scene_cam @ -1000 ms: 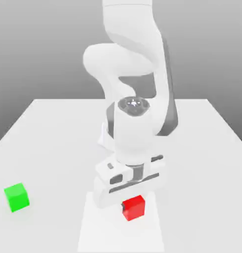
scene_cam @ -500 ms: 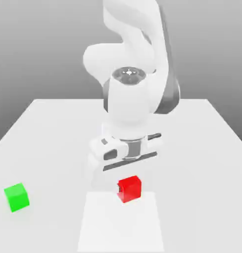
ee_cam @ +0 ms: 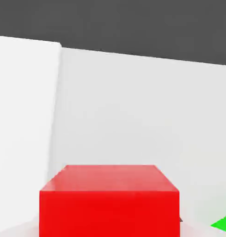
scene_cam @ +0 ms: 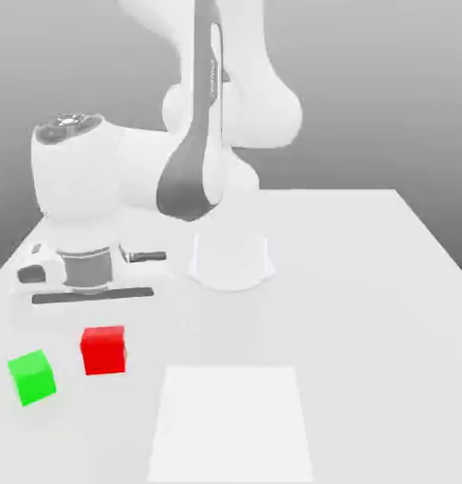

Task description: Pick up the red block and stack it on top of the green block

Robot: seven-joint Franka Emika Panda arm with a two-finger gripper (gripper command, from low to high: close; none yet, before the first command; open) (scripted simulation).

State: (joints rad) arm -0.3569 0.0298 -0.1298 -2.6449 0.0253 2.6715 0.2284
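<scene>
I judge this to be the carry step: the red block [scene_cam: 104,350] sits directly under my gripper [scene_cam: 100,331], off the table [scene_cam: 367,284] by the look of it, and just to the exterior view's right of the green block [scene_cam: 31,377], which rests on the table near the exterior view's left edge. The fingers themselves I cannot make out, so I cannot tell for certain that they are clamped on the cube; its place right below the hand, and how close it looms in the hand view [ee_cam: 109,200], make me think it is gripped

In the hand view a sliver of the green block [ee_cam: 223,224] shows at the corner, so the target is off to one side of the carried cube, not beneath it

The next move, as I read it, calls for a short sideways shift toward the exterior view's left until red is squarely above green, with enough height to pass over its top face, then a straight descent and release

Nearby there is a paler square patch [scene_cam: 231,425] on the table, well to the exterior view's right, and the arm's base [scene_cam: 232,260] behind. Neither lies in the path; the main risk is clipping the green cube's edge by coming in too low
</scene>
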